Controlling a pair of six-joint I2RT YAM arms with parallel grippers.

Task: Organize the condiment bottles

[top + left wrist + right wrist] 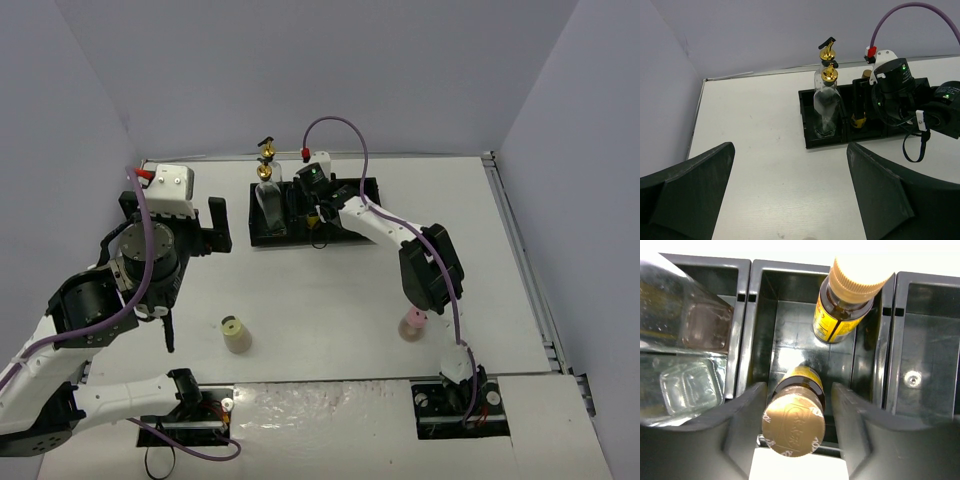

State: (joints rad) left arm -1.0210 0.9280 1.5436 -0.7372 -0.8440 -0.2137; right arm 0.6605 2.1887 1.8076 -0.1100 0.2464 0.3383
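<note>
Black tray (368, 188), three compartments, sits along the far edge of the worktop (330, 300), roughly midway between the side edges, with a thin strip of white behind it.

Left compartment: two tall glass bottles (826, 107) with gold pourers, upright, one behind the other, taking up most of the slot.
Middle compartment: near amber bottle (792, 427) by the near wall and far amber bottle (845, 305) toward the slot's far right corner. The two are apart, with dark floor between them.
Right compartment: bare floor showing.

Right claw (797, 400) hangs over the middle compartment, pointing down, jaws narrow, one finger on each side of the near amber bottle. A sliver of dark shows between the bottle and one finger; I cannot tell whether the pads press it. Tight spot, with the slot walls close outside both fingers.

Left claw (790, 150) hovers over the far-left part of the worktop, left of the tray and apart from it, jaws wide, holding nothing.

Beige jar (236, 335) stands alone toward the near edge, left of centre, well in from the left edge. Pink jar (411, 324) stands toward the near edge, right of centre, partly hidden under the elbow of the right arm (430, 265).

Broad white worktop lies open between the tray and both jars, and along the right edge.
</note>
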